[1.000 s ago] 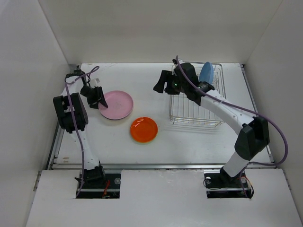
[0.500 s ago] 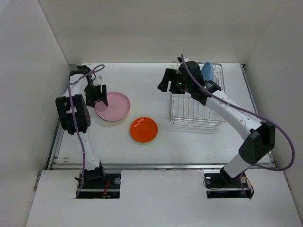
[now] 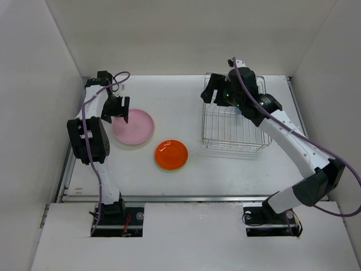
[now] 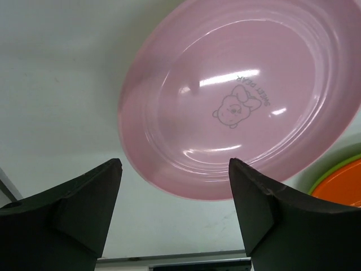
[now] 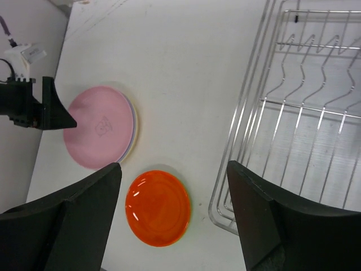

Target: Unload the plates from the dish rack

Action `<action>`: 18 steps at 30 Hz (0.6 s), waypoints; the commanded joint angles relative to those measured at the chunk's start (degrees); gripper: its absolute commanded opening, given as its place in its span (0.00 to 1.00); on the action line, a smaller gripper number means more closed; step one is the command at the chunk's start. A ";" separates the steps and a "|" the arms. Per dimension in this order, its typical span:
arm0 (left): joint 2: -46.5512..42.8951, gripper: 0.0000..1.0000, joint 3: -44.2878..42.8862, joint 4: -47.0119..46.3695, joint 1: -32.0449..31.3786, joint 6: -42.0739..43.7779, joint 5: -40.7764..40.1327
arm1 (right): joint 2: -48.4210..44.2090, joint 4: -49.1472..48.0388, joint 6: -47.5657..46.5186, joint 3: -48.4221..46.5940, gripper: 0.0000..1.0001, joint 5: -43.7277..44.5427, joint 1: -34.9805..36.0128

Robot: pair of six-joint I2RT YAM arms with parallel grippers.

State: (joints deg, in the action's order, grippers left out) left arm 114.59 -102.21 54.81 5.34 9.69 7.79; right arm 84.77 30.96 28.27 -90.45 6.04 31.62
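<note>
Lying flat: one pink plate [image 3: 133, 126], one orange plate [image 3: 171, 154]

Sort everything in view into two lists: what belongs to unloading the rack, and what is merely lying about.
Belongs to the job: pink plate, orange plate, rack.

Merely there: table, white walls.

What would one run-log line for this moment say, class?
left claw: open, by pink plate | right claw: open, near dish rack | pink plate, orange plate: flat on table
</note>
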 commanded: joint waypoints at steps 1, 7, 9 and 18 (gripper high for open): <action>-0.67 0.74 -0.54 2.59 0.28 1.03 -1.64 | -0.84 4.18 -0.07 -2.80 0.81 5.46 -0.94; -8.39 0.74 0.18 1.96 0.28 2.17 5.64 | 1.61 10.78 -0.31 -8.67 0.86 17.48 -11.02; -10.42 0.75 0.17 2.58 0.28 2.69 7.93 | 3.90 12.10 -2.33 -10.17 0.87 21.27 -12.71; -18.17 0.78 5.18 3.81 0.28 3.23 11.18 | 23.23 14.13 -4.19 -25.10 0.87 24.89 -18.16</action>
State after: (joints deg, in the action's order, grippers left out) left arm 97.78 -99.02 56.05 5.48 11.99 16.34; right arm 103.22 42.83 25.32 -111.20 28.53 14.44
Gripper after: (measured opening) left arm 0.775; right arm 0.872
